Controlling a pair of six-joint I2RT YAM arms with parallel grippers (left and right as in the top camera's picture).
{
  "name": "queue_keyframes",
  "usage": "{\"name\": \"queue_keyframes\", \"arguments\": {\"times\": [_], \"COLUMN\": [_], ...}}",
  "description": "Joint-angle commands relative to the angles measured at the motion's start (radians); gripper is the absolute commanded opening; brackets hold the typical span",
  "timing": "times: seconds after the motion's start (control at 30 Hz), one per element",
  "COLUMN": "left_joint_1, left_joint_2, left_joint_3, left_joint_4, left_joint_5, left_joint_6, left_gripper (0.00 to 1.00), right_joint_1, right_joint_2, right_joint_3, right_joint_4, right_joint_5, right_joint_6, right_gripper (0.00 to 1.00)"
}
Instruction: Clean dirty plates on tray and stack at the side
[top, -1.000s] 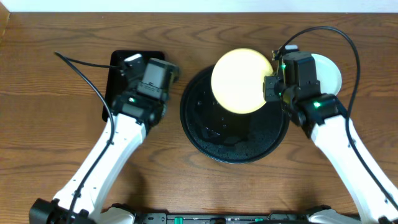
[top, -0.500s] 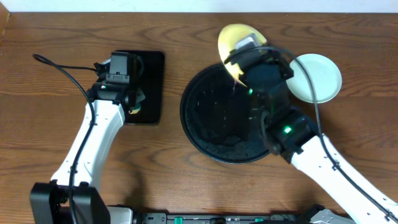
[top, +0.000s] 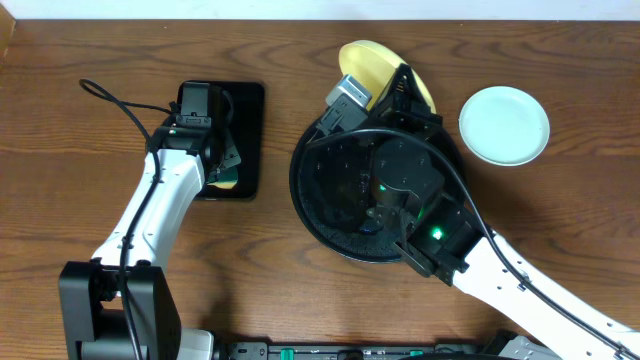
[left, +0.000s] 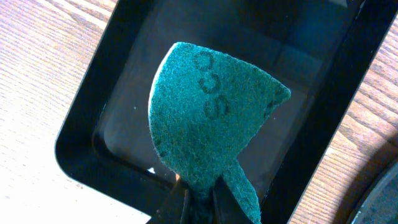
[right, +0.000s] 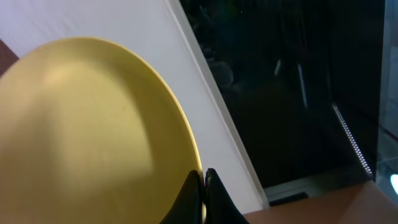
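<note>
My right gripper (right: 203, 186) is shut on the rim of the pale yellow plate (right: 87, 137) and holds it tilted on edge above the far rim of the large round black tray (top: 320, 215); the yellow plate (top: 372, 62) shows at the top centre in the overhead view. A pale mint-green plate (top: 504, 124) lies on the table right of the tray. My left gripper (left: 200, 202) is shut on a green scouring pad (left: 208, 127) above the small rectangular black tray (left: 81, 155). A third plate is not in view.
The small rectangular black tray (top: 245, 130) lies left of the round tray on the wooden table (top: 90, 230). My right arm (top: 420, 200) reaches across the round tray and hides much of it. A white wall edge runs along the table's far side.
My right arm has swung over the round tray and tipped the yellow plate up on edge toward the back. My left arm has drawn back over the small rectangular tray.
</note>
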Motion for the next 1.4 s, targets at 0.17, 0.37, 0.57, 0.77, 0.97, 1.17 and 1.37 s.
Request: {"name": "queue_keyframes", "arguments": {"times": [0.17,0.37,0.57,0.77,0.97,1.17,1.37], "left_joint_1": [0.005,0.005,0.006,0.014,0.043,0.058,0.058], "left_joint_2": [0.004,0.019,0.093,0.185,0.2,0.109,-0.094], "left_joint_3": [-0.01,-0.01,-0.01,-0.01,-0.009,-0.009,-0.009], "left_joint_4": [0.01,0.116,0.246,0.308,0.315,0.294,0.239], "left_joint_5": [0.009,0.009,0.009,0.008,0.009,0.01,0.01], "left_joint_6": [0.018,0.029,0.037,0.037,0.037,0.031,-0.055], "left_gripper": [0.07,0.08,0.08,0.08,0.75,0.77,0.77], "right_joint_1": [-0.002,-0.05,-0.072,-0.071,-0.071,-0.069,-0.069], "right_joint_2": [-0.003,-0.003,-0.003,-0.003,-0.003,-0.003,-0.003], "right_joint_3": [0.013,0.013,0.013,0.013,0.013,0.013,0.013], "right_joint_4": [0.002,-0.062,-0.161,-0.184,-0.185,-0.188,-0.219], "right_joint_5": [0.022,0.021,0.021,0.019,0.021,0.021,0.026], "right_joint_6": [0.027,0.186,0.308,0.327,0.327,0.364,0.44], "right_gripper": [0.01,0.01,0.01,0.01,0.01,0.01,0.01]}}
